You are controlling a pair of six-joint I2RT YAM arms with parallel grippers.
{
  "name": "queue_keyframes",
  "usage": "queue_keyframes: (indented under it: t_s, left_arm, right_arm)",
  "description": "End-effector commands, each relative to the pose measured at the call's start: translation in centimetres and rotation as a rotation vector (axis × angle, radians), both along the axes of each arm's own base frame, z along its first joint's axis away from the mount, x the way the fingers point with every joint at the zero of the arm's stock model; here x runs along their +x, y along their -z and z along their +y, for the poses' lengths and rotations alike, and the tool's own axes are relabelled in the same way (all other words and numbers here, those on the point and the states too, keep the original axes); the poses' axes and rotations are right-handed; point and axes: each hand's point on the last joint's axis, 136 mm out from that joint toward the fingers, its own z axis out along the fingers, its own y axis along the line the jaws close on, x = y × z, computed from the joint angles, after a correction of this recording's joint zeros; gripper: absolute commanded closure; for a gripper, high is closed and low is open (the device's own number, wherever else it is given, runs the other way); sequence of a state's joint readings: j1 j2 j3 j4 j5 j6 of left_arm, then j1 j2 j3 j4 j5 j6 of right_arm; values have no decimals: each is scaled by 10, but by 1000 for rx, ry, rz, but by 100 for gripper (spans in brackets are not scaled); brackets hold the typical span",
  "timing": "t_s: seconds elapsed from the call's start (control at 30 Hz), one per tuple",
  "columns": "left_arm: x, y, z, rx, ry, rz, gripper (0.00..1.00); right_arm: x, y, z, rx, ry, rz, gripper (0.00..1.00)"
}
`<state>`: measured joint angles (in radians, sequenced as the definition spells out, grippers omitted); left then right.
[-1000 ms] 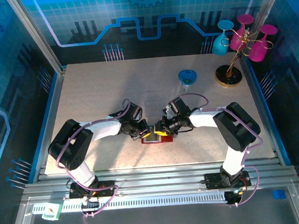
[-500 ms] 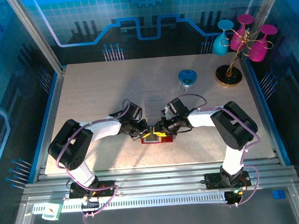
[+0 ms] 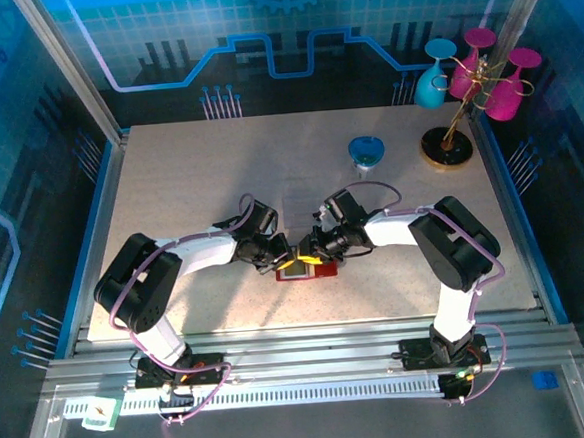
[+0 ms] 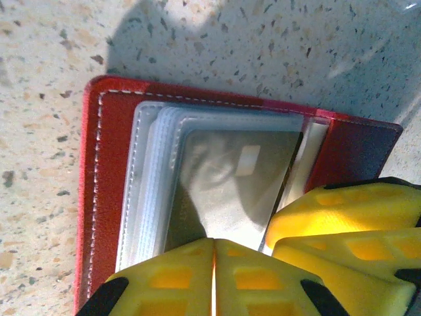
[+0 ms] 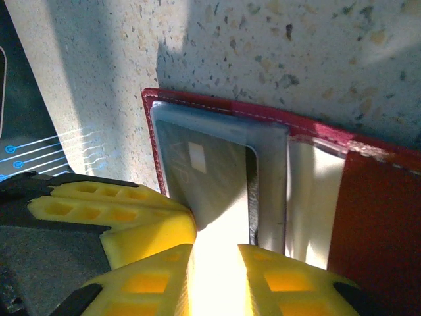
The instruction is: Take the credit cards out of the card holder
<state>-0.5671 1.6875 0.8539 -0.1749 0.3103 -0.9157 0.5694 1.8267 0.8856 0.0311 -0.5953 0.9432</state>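
Lying open on the tabletop (image 3: 189,186) between left fingers (image 4: 164,286) and right fingers (image 5: 125,227), the card holder (image 3: 298,272) runs lengthwise left to right. Left fingers are pressed together; right fingers stand narrowly apart, grip unclear.

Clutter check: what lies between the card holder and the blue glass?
Top view: between card holder and blue glass, the right arm's wrist and cable cross; the table is otherwise bare.
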Motion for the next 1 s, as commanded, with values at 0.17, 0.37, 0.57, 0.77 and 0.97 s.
queue_keyframes:
  t_s: [0.17, 0.37, 0.57, 0.77, 0.97]
  left_arm:
    - [-5, 0, 4, 9, -6, 5, 91]
    - [-6, 1, 5, 13, -9, 7, 91]
    - [-6, 0, 6, 14, -10, 2, 91]
    - [-4, -6, 7, 12, -14, -18, 90]
    - [2, -18, 14, 12, -27, -51, 87]
  right_arm:
    - [-6, 8, -3, -57, -13, 26, 74]
    - [-6, 10, -11, -121, -13, 15, 73]
    - [-5, 8, -13, -132, -9, 6, 72]
    - [-5, -6, -9, -105, -15, -8, 72]
    - [-2, -21, -8, -89, -15, -29, 72]
